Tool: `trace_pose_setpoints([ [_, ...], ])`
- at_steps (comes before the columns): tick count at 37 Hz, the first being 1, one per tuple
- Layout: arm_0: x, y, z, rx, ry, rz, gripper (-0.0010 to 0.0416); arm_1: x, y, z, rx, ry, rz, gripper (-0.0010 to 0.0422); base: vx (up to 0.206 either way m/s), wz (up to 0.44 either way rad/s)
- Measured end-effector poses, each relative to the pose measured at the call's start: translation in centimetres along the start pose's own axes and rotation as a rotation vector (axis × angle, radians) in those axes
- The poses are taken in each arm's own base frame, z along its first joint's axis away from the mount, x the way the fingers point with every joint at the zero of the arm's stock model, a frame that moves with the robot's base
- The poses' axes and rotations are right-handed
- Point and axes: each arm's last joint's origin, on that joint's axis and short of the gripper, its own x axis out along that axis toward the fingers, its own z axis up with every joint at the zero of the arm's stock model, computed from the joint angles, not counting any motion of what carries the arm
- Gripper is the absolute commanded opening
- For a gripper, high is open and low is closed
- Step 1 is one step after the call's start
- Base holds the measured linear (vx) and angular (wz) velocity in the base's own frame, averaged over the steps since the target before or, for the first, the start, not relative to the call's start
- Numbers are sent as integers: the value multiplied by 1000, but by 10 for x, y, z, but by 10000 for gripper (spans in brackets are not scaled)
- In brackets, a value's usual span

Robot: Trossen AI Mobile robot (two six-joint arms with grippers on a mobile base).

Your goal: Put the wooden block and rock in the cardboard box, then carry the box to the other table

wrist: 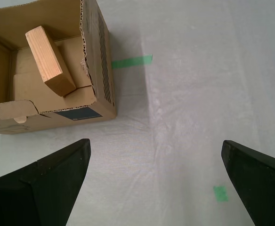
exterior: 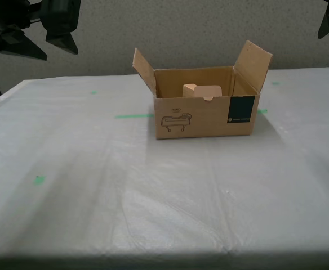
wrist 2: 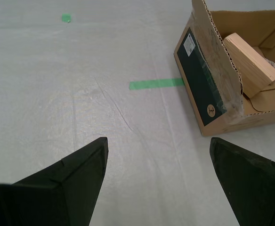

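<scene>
- You see my first gripper (wrist: 156,183) spread wide with nothing between its jaws, hanging above the other table (wrist: 194,94), whose surface is wrinkled whitish film.
- From that gripper, the cardboard box (wrist: 93,70) stands ahead and off to one side, apart from both jaws, with a strip of green tape (wrist: 132,61) just past its corner.
- The wooden block (wrist: 50,61) leans tilted inside the box, one end up near the rim.
- My second gripper (wrist 2: 158,183) is likewise spread and empty over the same film, with the box ahead and to one side, clear of its jaws.
- In the second wrist view a bit of the rock (wrist 2: 273,63) peeks out behind the block, inside the box; most of it is hidden.
- In the exterior view the box (exterior: 207,115) sits on the table with both side flaps raised.
</scene>
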Motion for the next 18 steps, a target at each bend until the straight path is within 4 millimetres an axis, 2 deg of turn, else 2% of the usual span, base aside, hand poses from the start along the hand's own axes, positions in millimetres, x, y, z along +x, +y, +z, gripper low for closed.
trace_pose_setpoints([
  [18, 0, 0, 0, -1, 0, 1, 388, 0, 0, 0, 0, 0, 0, 293, 0, 0],
])
